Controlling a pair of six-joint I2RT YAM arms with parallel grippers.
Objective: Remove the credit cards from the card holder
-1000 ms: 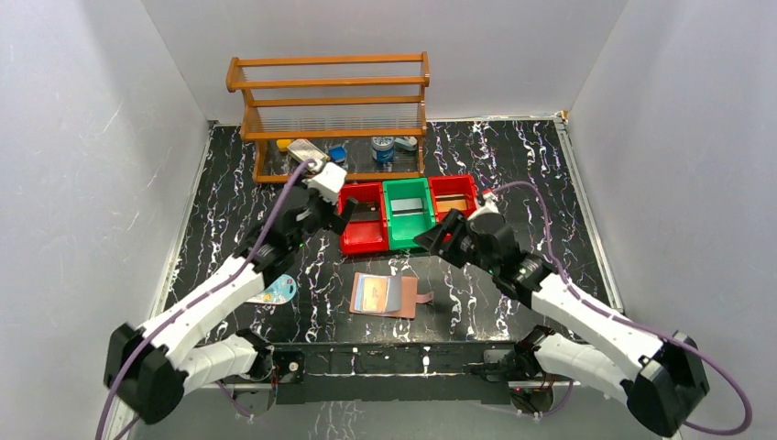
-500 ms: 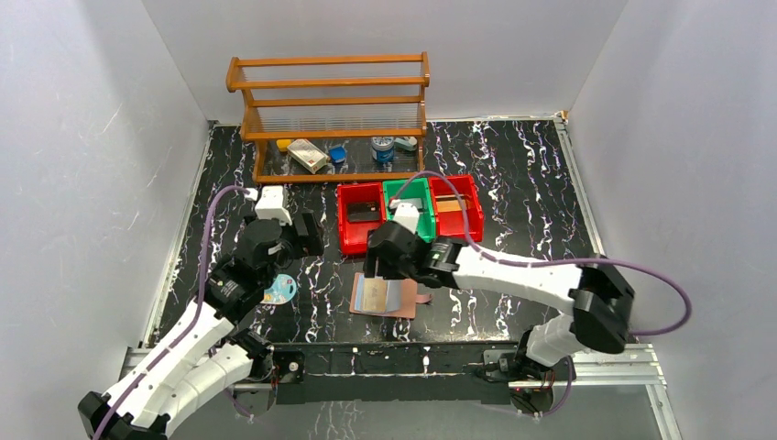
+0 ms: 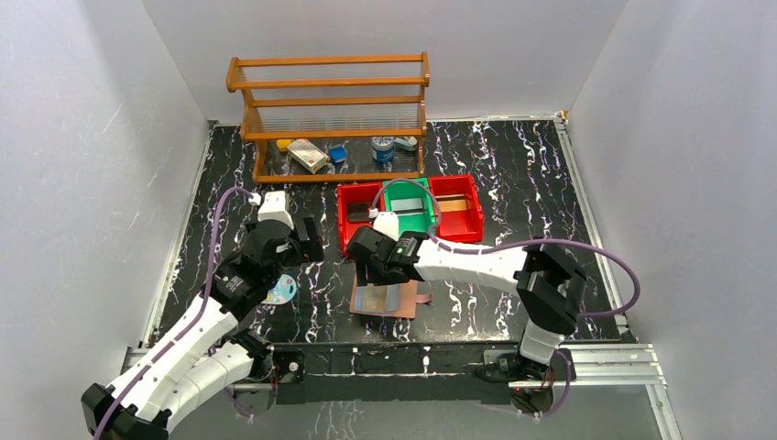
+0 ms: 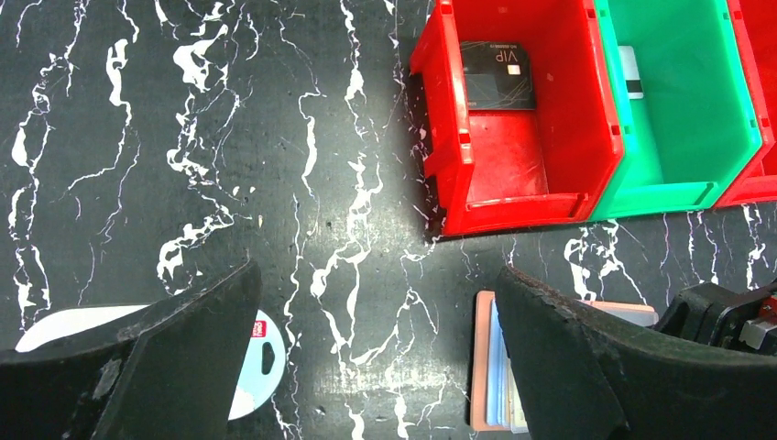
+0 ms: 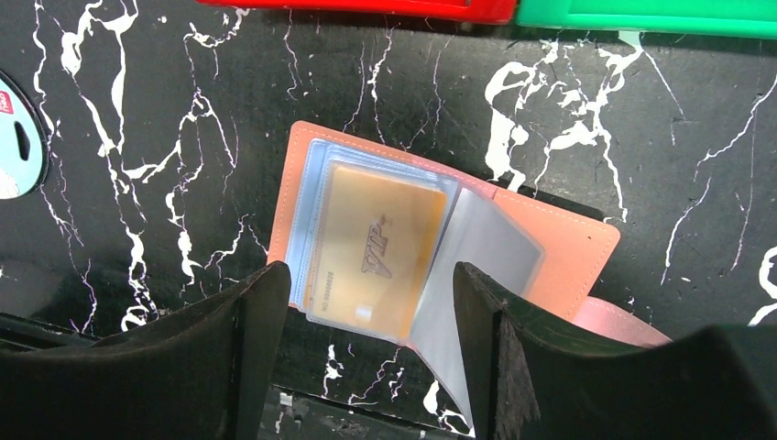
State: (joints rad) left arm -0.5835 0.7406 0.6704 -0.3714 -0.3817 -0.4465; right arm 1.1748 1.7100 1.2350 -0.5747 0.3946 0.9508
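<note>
The card holder is laid open on the bench just before the red bin, with a gold card tucked in its clear pocket (not yet drawn out, it is judged). The right hand is poised over it, partly open and empty, while the left hand is spread wide and empty off to the side. Next, the card's edge would need to be pinched and slid free.
</note>
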